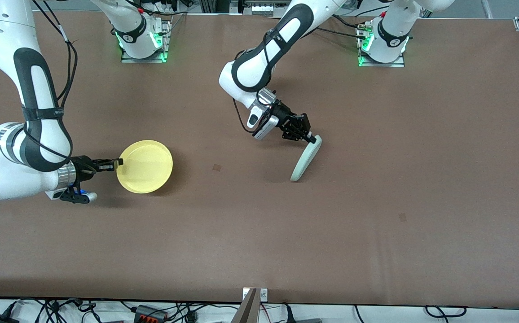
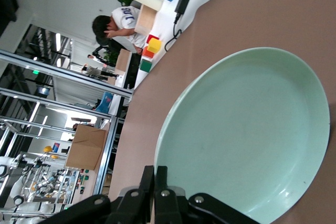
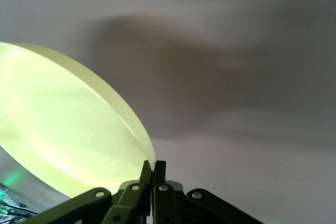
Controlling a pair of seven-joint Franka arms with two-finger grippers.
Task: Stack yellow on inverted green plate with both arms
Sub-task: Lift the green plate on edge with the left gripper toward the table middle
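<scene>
The yellow plate [image 1: 147,167] hangs hollow side up over the right arm's end of the table and casts a shadow on the mat. My right gripper [image 1: 118,164] is shut on its rim, and the right wrist view shows the fingers [image 3: 152,163] pinching the edge of the yellow plate [image 3: 63,129]. Near the table's middle the green plate [image 1: 306,159] hangs steeply tilted, almost on edge, with its lower rim clear of the mat. My left gripper [image 1: 312,138] is shut on its upper rim. In the left wrist view the green plate [image 2: 247,135] turns its hollow side to the camera, and my left gripper [image 2: 154,169] grips its rim.
The brown mat [image 1: 376,233] covers the whole table. Two small dark marks [image 1: 217,167] [image 1: 402,217] lie on it. A camera post [image 1: 252,305] stands at the table edge nearest the front camera. The arm bases [image 1: 142,42] [image 1: 383,45] sit along the edge farthest from it.
</scene>
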